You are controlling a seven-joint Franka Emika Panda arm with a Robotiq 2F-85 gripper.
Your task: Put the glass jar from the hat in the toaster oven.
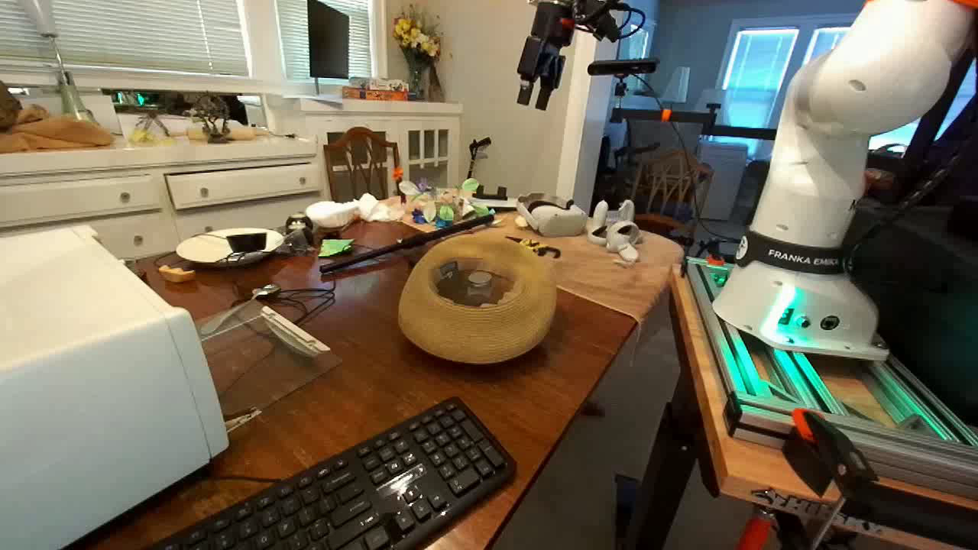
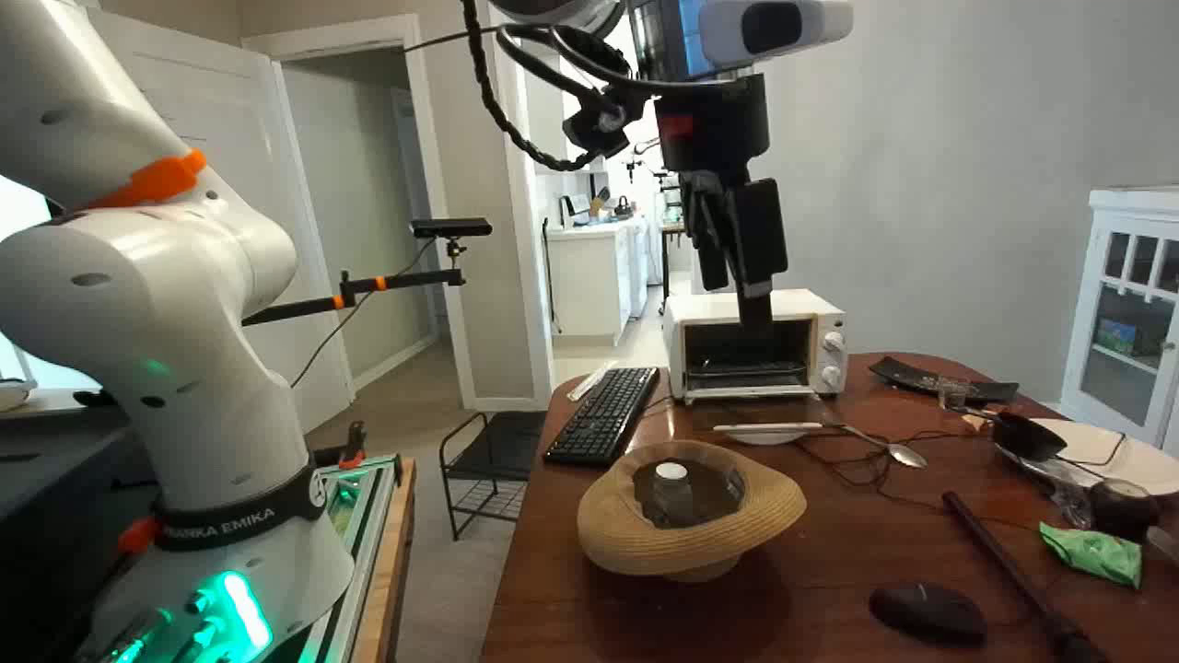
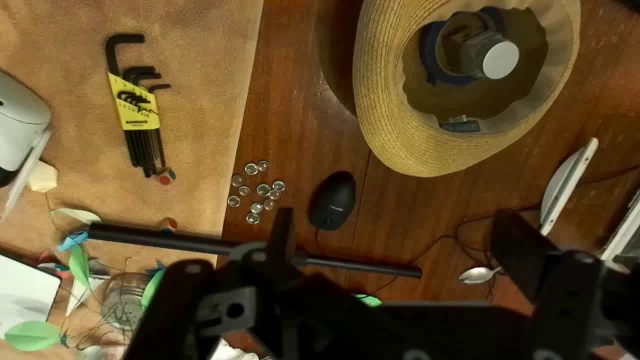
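Note:
The glass jar (image 2: pixel 673 499) stands inside the hat's hollow crown, its white lid up; it also shows in an exterior view (image 1: pixel 480 280) and in the wrist view (image 3: pixel 500 60). The tan straw hat (image 2: pixel 636 543) lies crown down on the table, brim up, also in an exterior view (image 1: pixel 477 336) and the wrist view (image 3: pixel 382 100). The white toaster oven (image 2: pixel 832 324) faces the hat, its door lowered open with the white handle (image 1: pixel 294 330) out front. In the other exterior view I see the oven's side (image 1: pixel 99 367). My gripper (image 3: pixel 397 225) is open, empty, and high above the table (image 1: pixel 533 95).
A black keyboard (image 1: pixel 382 481) lies beside the oven and hat. A black mouse (image 3: pixel 332 201), black rod (image 3: pixel 360 266), glass beads (image 3: pixel 263 190), spoon (image 2: pixel 907 455) and cables lie on the table. A plate (image 1: pixel 218 246) and hex keys (image 3: pixel 137 115) lie farther off.

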